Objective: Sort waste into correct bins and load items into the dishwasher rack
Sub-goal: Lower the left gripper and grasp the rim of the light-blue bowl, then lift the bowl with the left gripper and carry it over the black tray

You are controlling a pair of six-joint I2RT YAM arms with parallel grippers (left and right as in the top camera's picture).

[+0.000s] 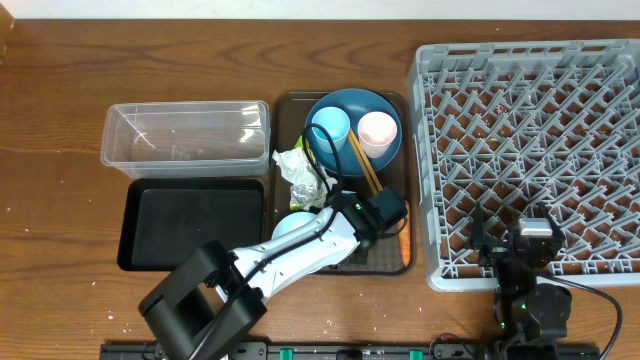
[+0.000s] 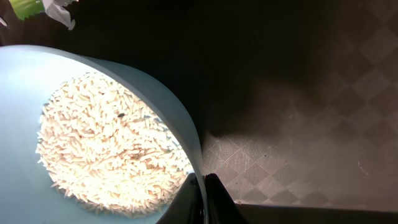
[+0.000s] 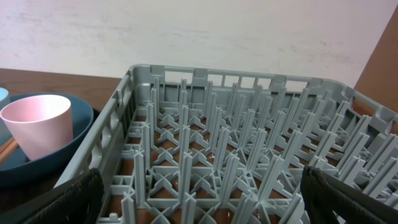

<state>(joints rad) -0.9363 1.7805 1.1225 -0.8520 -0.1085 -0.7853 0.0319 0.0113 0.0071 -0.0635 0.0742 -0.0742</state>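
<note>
My left gripper is shut on the rim of the light blue bowl, which stands on the brown serving tray. In the left wrist view the bowl holds white rice, and its thin rim is pinched between my fingertips. The crumpled tissue lies just behind the bowl. A small carrot lies at the tray's right edge. The dark blue dish carries the light blue cup, pink cup and chopsticks. My right gripper hangs open over the dishwasher rack.
The clear tub and the black tray stand left of the brown serving tray. The right wrist view shows the rack's grey pegs, with the pink cup on the dish to the left.
</note>
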